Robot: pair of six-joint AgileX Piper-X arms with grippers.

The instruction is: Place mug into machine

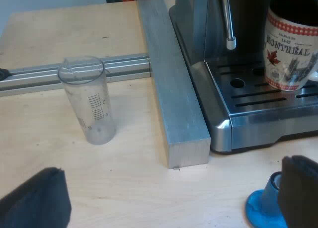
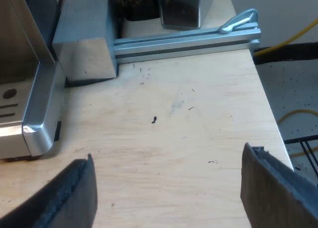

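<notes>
- Left pincer [image 1: 169, 193]: black fingers spread wide, holding nothing, low over the pale wooden tabletop [image 1: 124, 178].
- Clear plastic measuring glass with a printed scale [image 1: 89, 101]: upright on the tabletop, with a grey aluminium bar [image 1: 171, 94] between it and the machine.
- Stainless-steel espresso machine [image 1: 223, 109]: its slotted drip tray [image 1: 258, 96] carries the white ceramic mug with a red checked band and "MONTREAL" print [image 1: 290, 51], which stands upright.
- The mug is likely stiff, fairly heavy, glazed and slippery, and breakable. Pinching its wall over the rim seems surest.
- Round blue tamper [image 1: 263, 205]: just beside one left finger.
- Right pincer [image 2: 169, 188]: spread, empty, over the tabletop near the machine's corner.
</notes>
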